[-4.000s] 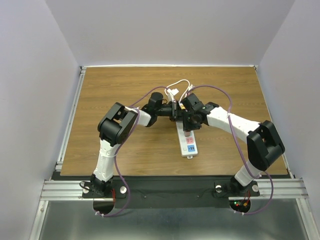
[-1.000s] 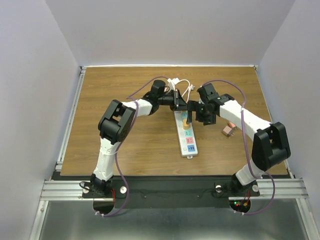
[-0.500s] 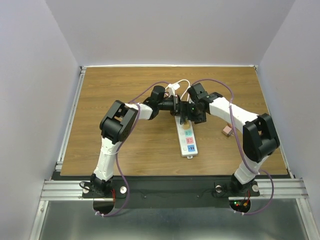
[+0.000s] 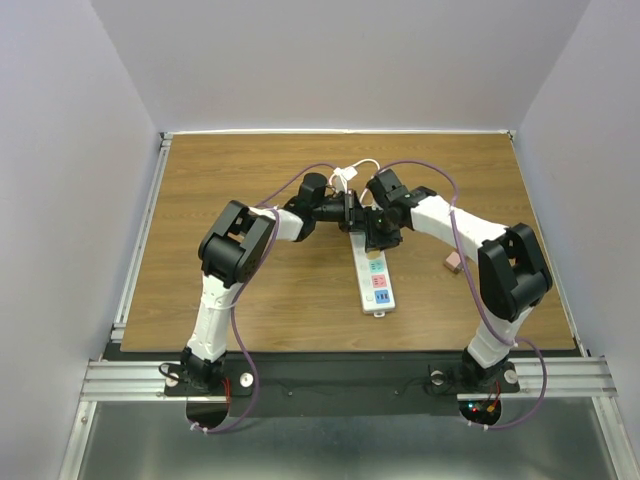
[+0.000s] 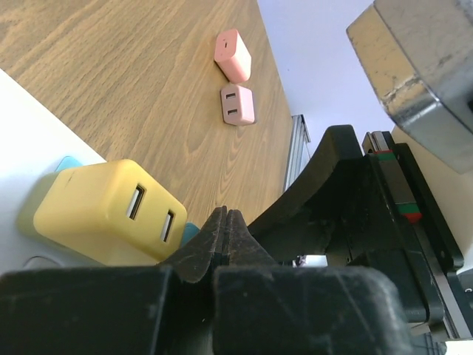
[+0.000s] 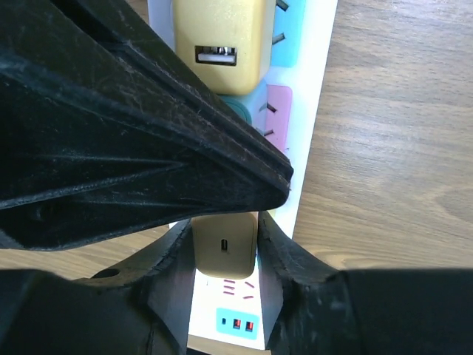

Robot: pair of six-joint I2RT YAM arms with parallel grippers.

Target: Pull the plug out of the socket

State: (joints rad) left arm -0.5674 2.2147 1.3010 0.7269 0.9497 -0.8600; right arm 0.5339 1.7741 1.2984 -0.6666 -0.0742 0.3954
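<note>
From above, we are seeing the socket (image 4: 377, 287) lying in the middle of the table (image 4: 230, 170). Its long side is running from the middle of the picture down toward the bottom, leaning a little to the right. Both tools are meeting at its upper end. The left tool (image 4: 352, 214) is reaching in from the left and the right tool (image 4: 379, 236) from the right.

In the left wrist view, we are seeing the left tool (image 5: 226, 216) pinched fully shut with nothing in it. A yellow plug (image 5: 103, 214) is sitting in the socket at the lower left, just beside the tips. A pink plug (image 5: 238, 103) and a second pink plug (image 5: 233, 55) are lying loose on the table at the top. We cannot tell if this tool is pressing on the socket.

In the right wrist view, the right tool (image 6: 224, 225) is closing its two fingers on the plug (image 6: 224, 251), one finger on each side, at the lower middle. The plug is sitting in the socket, between the yellow plug at the top and the blue patch (image 6: 236, 323) at the bottom.

We are thinking the right arm is the one to pull. The plug is standing up from the socket's face, so the pull should go straight away from that face, not along the long side.
</note>
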